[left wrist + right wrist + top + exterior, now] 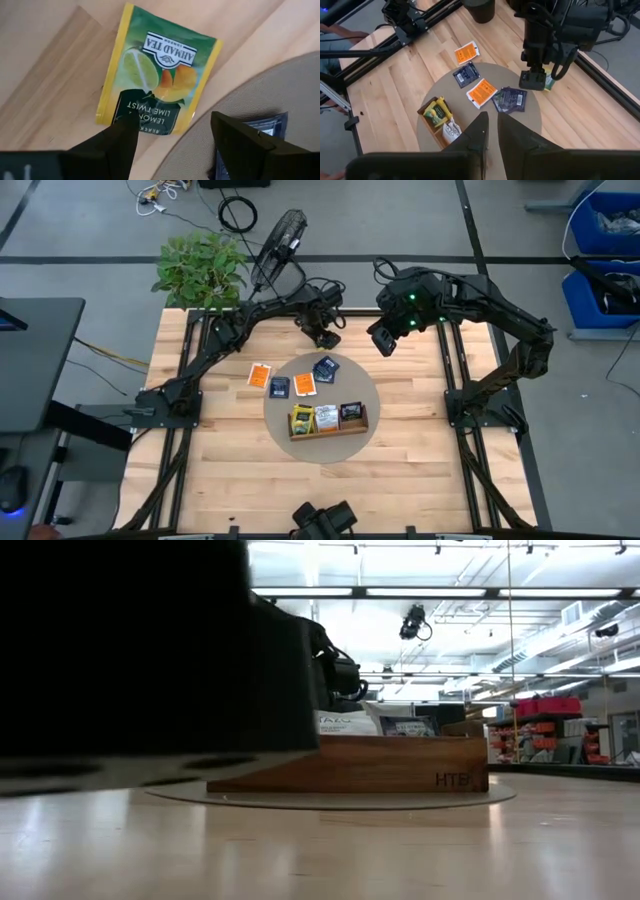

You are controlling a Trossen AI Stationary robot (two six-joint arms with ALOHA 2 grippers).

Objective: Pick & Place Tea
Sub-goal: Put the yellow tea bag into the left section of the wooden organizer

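Note:
A yellow-and-green lemon-lime tea packet (pixel 157 65) lies flat on the wood just off the round grey mat's (pixel 350 385) far edge. My left gripper (pixel 172 122) (pixel 327 337) (pixel 532 82) is open and points down over it, one finger at the packet's end and one over the mat. Two orange packets (pixel 259 374) (pixel 304 384) and three dark blue ones (pixel 280 387) (pixel 325 368) lie loose. The wooden tray (pixel 328 430) holds yellow, white and dark packets. My right gripper (pixel 383 343) (pixel 492 120) hangs shut above the table's far right part. My left gripper comes from above, pointing down, with one finger (pixel 117 140) over the packet's label end (pixel 145 117). Whether that finger touches the packet, I cannot tell. The packet lies flat on the table.
The tray stands on the mat's near part, also seen in the low view (pixel 400 765). A potted plant (pixel 200 265) and a fan (pixel 280 240) stand beyond the far edge. A dark shape (pixel 120 650) blocks the low view's left. Bare wood lies near and to both sides.

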